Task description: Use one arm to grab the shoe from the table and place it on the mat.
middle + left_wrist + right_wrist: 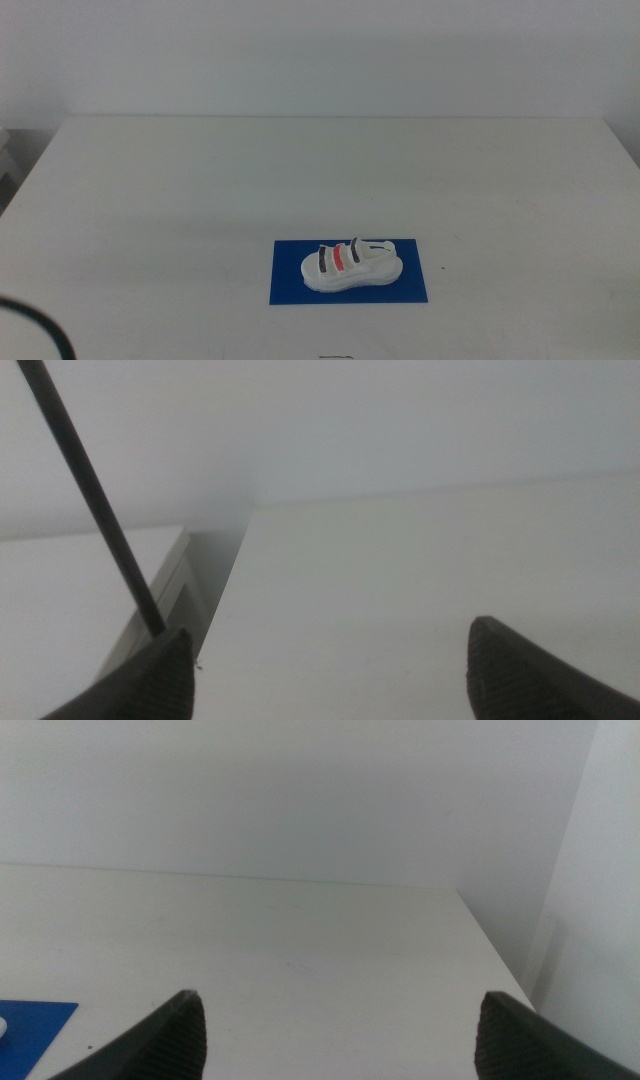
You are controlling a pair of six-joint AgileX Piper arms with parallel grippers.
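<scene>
The white shoe (352, 265) with two dark straps and a red one between them lies on the deep-blue mat (290, 285) near the front middle of the white table (200, 190). Both arms are out of the middle view; only a black cable (45, 330) shows at its lower left corner. In the left wrist view my left gripper (330, 665) is open and empty over bare table near its edge. In the right wrist view my right gripper (340, 1030) is open and empty, with a corner of the mat (35, 1025) beside it.
A thin black cable (90, 500) crosses the left wrist view. The table's side edge and a gap to a white wall show in both wrist views. A white object (5, 155) stands beyond the table's left edge.
</scene>
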